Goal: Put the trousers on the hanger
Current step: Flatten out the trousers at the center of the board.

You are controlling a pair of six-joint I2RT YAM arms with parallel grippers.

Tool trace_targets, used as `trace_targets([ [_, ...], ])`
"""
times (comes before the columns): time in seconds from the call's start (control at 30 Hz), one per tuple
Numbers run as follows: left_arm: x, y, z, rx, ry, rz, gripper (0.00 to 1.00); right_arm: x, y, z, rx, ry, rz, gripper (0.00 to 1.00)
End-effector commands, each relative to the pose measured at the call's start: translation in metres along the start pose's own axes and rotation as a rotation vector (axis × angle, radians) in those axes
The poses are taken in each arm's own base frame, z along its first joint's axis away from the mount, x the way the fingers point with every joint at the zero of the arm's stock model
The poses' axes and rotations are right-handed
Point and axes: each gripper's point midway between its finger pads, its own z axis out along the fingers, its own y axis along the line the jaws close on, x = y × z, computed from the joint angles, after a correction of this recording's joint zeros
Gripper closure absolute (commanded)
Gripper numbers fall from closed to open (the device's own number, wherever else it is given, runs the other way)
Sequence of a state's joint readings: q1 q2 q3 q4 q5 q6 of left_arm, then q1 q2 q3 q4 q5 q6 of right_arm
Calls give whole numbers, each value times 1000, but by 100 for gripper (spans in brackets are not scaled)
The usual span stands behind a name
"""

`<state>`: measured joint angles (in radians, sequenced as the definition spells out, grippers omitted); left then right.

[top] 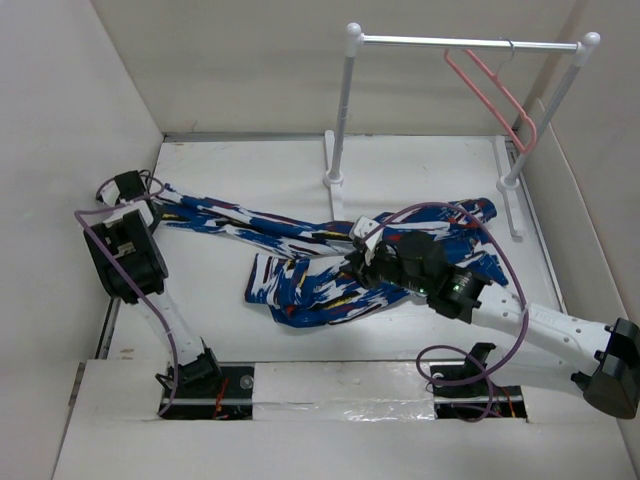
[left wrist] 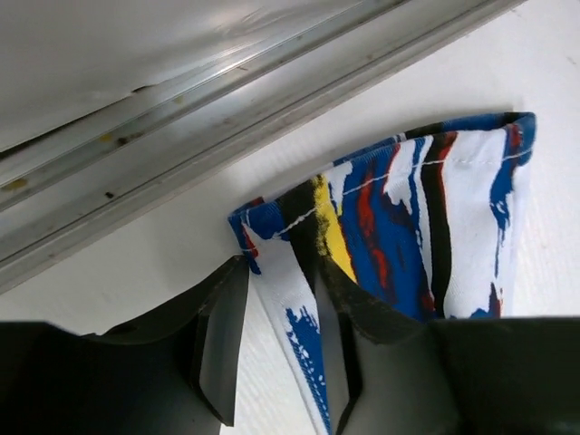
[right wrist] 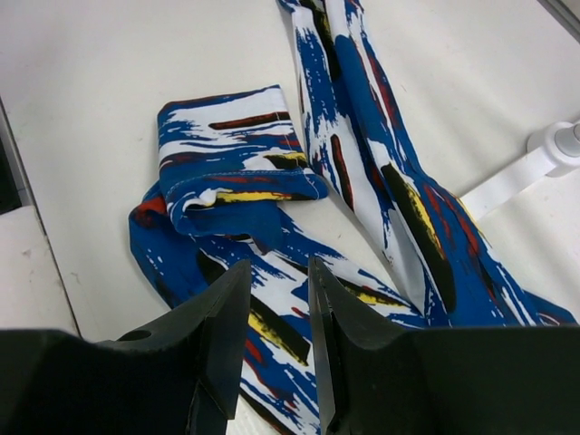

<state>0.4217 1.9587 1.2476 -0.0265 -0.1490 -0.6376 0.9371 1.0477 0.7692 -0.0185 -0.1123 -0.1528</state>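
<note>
Trousers (top: 310,290) lie sprawled on white table (top: 230,170), one leg stretched straight toward far-left corner, the rest bunched mid-table. Left gripper (left wrist: 283,276) is closing on that leg's cuff (left wrist: 408,217): fabric runs up between both fingers and fans out past the tips, next to the metal strip (left wrist: 181,118) at the wall's foot. Right gripper (right wrist: 276,267) is high over the bunched middle, narrow gap between fingers, fabric showing through; it grips nothing. Pink hanger (top: 500,90) hangs by its hook on rack rail (top: 430,42) at far right, well apart from trousers.
</note>
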Motion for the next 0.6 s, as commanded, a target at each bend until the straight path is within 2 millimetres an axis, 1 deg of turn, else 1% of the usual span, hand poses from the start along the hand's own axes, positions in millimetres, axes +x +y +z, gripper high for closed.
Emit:
trace_targets([
  [0.0, 22, -7, 7, 10, 66, 21, 68, -17, 0, 1, -1, -44, 10, 63],
  [0.03, 24, -10, 6, 12, 68, 30, 87, -17, -1, 0, 6, -45, 12, 63],
  [0.07, 22, -12, 2, 20, 61, 26, 97, -18, -2, 0, 12, -45, 13, 63],
  [0.1, 19, -14, 0, 31, 51, 23, 100, -18, -2, 0, 15, -47, 13, 64],
  [0.17, 11, -21, -11, 65, 30, 15, 100, -19, -5, -2, 32, -51, 13, 64],
  [0.23, 8, -33, -23, 107, 29, 16, 100, -15, -8, -2, 53, -41, 14, 64],
  [0.27, -1, -48, -38, 151, 6, 17, 100, -13, -13, -3, 83, -34, 15, 65],
  [0.33, -9, -67, -60, 200, -8, 24, 100, -8, -20, -3, 125, -25, 21, 65],
  [0.37, -24, -88, -87, 258, -52, 30, 100, 0, -28, -5, 179, -7, 39, 65],
  [0.4, -32, -94, -102, 263, -79, 38, 100, 1, -39, -9, 218, -14, 53, 66],
  [0.43, -40, -101, -116, 280, -108, 40, 100, 3, -43, -11, 231, -22, 64, 66],
  [0.47, -60, -112, -145, 319, -161, 33, 100, 9, -42, -12, 218, -23, 76, 66],
  [0.5, -70, -116, -159, 335, -187, 25, 100, 6, -44, -14, 220, -49, 84, 66],
  [0.53, -77, -119, -170, 353, -203, 17, 100, 2, -51, -20, 235, -75, 91, 65],
  [0.57, -89, -125, -190, 389, -235, 7, 100, 2, -51, -23, 226, -84, 95, 65],
])
